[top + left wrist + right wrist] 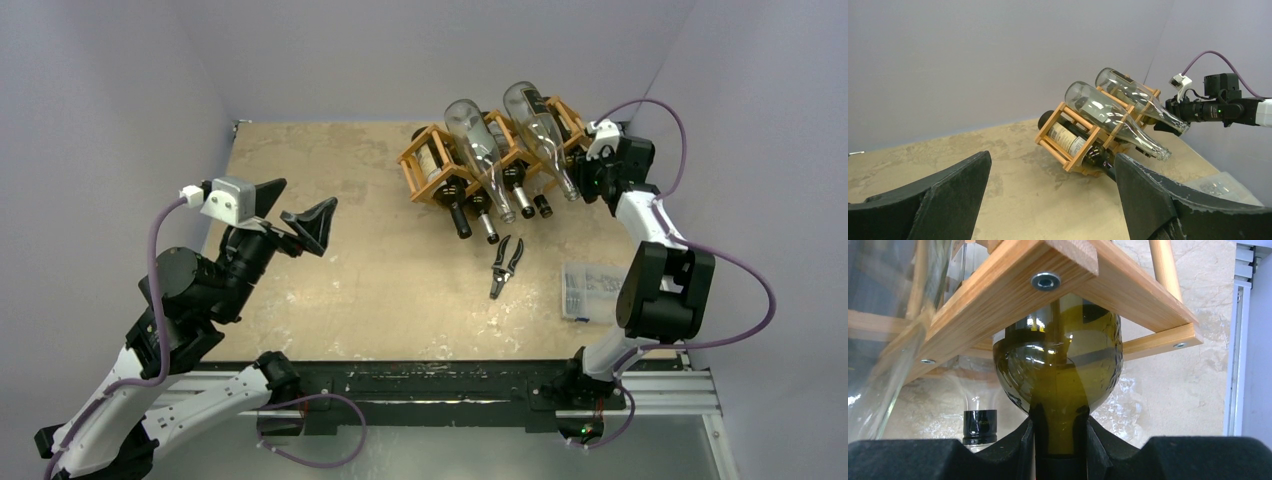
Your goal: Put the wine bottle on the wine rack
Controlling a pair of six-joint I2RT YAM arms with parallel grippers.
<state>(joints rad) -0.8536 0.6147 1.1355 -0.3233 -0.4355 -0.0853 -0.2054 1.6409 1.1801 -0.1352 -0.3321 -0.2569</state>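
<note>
Left pincer point(295, 208) hangs well to the left of the light-brown wooden lattice wine rack point(998, 300), its jaws spread wide with nothing between them, above the tan mottled worktop point(330, 290). In the rack's left-hand cell lies a dark bottle with a pale label point(1068, 140). Two clear glass bottles point(478, 140) lie across the rack's upper notches, necks sloping down toward the near side. A pair of black-handled pliers point(507, 265) lies on the worktop just in front of the rack. At the rack's right end, the olive-green glass wine bottle point(1058, 375) has its body inside the end cell, shoulder and neck sticking out. Right pincer point(1060, 445) is opening around that neck. A clear plastic compartment box point(590, 290) sits to the front-right of the rack. Judged step: final seating and release. Best done by pushing along the cell's axis until the bottle rests, parting the jaws gently, then backing straight off the neck, clear of the neighbouring clear bottle.
</note>
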